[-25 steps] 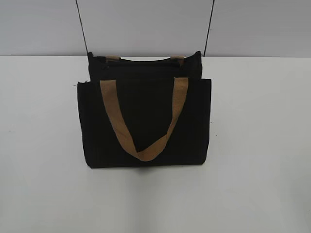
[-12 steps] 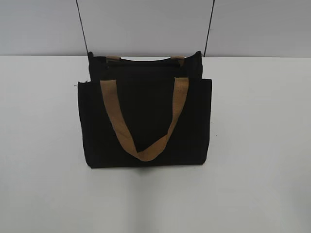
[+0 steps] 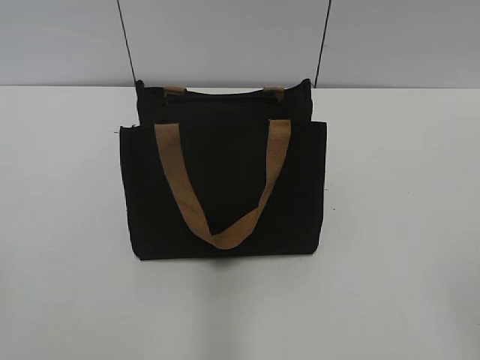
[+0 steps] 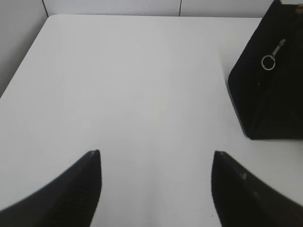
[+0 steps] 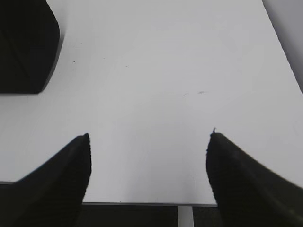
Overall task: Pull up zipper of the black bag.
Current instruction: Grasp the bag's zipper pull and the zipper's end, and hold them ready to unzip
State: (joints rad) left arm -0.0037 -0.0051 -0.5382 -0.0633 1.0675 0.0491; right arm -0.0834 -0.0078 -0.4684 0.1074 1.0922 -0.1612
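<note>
The black bag point(image 3: 225, 180) sits in the middle of the white bench point(image 3: 405, 225), near the far edge. It is a flat box shape made of dark cloth. The cloth looks soft and a bit floppy, so I think the bag will bend or slide if it is pulled with nothing holding it. It looks light and will not break.

Two tan straps are sewn on the bag. The front strap point(image 3: 225, 187) hangs down over the front of the bag in a V shape. It looks like flat woven tape.

The zipper point(image 4: 273, 55) shows only in the left wrist view, on the end of the bag that faces the left arm. It is a thin shiny metal tab with a small ring at its low end. It is hard, smooth and tiny, so it may slip. The best place to pinch is the flat tab just above the ring. The other arm should likely hold the cloth beside it.

The left pincer point(image 4: 156, 158) is wide apart and holds nothing, well away from the bag. The right pincer point(image 5: 147, 142) is wide apart too, also away from the bag.
</note>
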